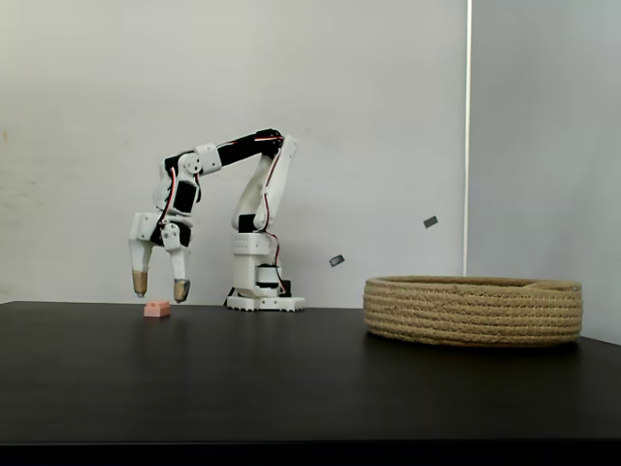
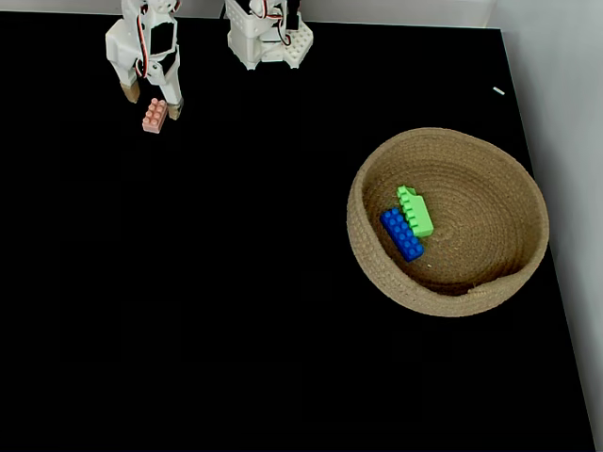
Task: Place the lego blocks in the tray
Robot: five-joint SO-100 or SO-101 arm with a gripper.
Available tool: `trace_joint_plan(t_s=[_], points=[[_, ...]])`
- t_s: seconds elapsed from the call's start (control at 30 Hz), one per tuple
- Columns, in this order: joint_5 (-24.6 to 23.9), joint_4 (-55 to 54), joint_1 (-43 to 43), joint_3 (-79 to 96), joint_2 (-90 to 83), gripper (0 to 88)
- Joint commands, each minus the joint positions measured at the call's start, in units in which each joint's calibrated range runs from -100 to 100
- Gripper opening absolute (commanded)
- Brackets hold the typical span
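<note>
A salmon-pink lego block lies on the black table at the far left. Just above it hangs my white gripper, open, its tan fingertips pointing down on either side of the block without touching it. The tray, a round coiled-rope basket, stands on the right. Inside it a blue lego block and a green lego block lie side by side.
The arm's white base stands at the back of the table, right of the gripper. A white wall runs behind, and the table's right edge lies close beyond the tray. Open black tabletop lies between block and tray.
</note>
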Motion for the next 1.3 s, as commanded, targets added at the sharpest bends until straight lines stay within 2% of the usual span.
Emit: trace_joint_plan(t_s=[0.0,0.17,0.57,0.73,0.9,1.07,1.17,1.27], points=[[0.3,-2.0,0.2,-0.2,0.7,24.2],[0.4,-3.7,-0.1,0.2,2.8,22.7],[-1.6,-11.5,-3.6,4.2,6.4,0.5],[-3.8,-11.7,-6.9,3.4,4.3,0.0],[-7.8,2.7,-16.7,-10.4,-4.6,0.0],[-12.9,17.7,-31.7,-30.0,-7.0,0.0],[-17.1,20.4,-42.3,-37.3,-5.6,0.0],[-18.9,20.4,-51.2,-41.7,-2.7,0.0]])
